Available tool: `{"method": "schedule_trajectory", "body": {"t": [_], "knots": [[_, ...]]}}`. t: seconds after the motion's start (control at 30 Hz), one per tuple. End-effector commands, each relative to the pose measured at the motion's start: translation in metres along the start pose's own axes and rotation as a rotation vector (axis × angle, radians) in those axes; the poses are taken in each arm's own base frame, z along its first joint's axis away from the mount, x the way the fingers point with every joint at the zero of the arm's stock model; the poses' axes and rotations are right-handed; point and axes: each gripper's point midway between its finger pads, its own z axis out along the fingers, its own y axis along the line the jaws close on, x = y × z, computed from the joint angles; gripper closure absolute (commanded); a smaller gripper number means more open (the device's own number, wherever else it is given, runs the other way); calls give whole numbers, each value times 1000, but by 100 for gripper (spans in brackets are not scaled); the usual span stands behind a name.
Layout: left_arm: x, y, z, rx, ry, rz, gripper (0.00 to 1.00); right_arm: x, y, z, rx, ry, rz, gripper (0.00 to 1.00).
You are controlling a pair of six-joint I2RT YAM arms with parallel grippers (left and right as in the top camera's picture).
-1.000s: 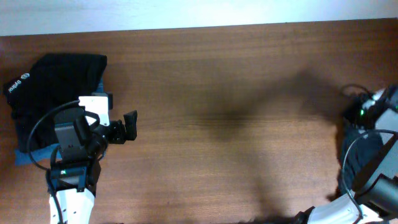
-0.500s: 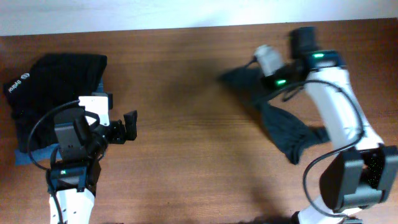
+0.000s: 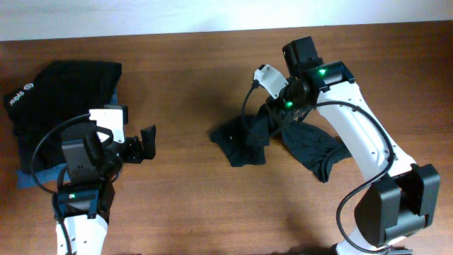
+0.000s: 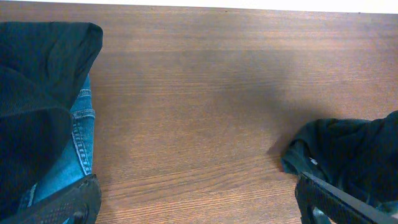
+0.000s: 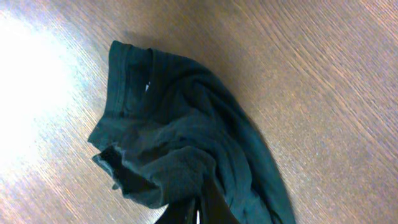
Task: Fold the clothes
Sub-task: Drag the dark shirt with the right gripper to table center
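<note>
Got the right claw clenched on a crumpled black garment, bunched on the table right of centre. Got the left claw spread wide, grasping nothing. Also spotting a pile of black clothes over blue denim, far left.

Only one piece of writing to report: a short run of white lettering, printed slantwise on the black garment at the upper left of the overhead view, close to the cloth's left edge. Too small and blurred to spell out, so no word or brand made out. Besides that, only a tiny white fleck near the ribbed edge of the dark garment in the right wrist view, with nothing legible on it.
</note>
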Motion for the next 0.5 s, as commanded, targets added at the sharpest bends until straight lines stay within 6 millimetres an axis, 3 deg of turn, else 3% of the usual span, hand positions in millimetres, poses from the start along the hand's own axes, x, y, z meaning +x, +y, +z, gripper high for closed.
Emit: {"method": "schedule_trajectory", "body": {"t": [0.0, 0.2, 0.47], "knots": [[-12, -6, -3, 34, -32, -3, 0, -12, 6, -10, 8, -35, -38, 96], [-26, -29, -3, 137, -86, 21, 1, -27, 25, -14, -49, -88, -70, 96], [-20, -88, 16, 261, -56, 76, 1, -104, 30, -37, 23, -324, 87, 96]]}}
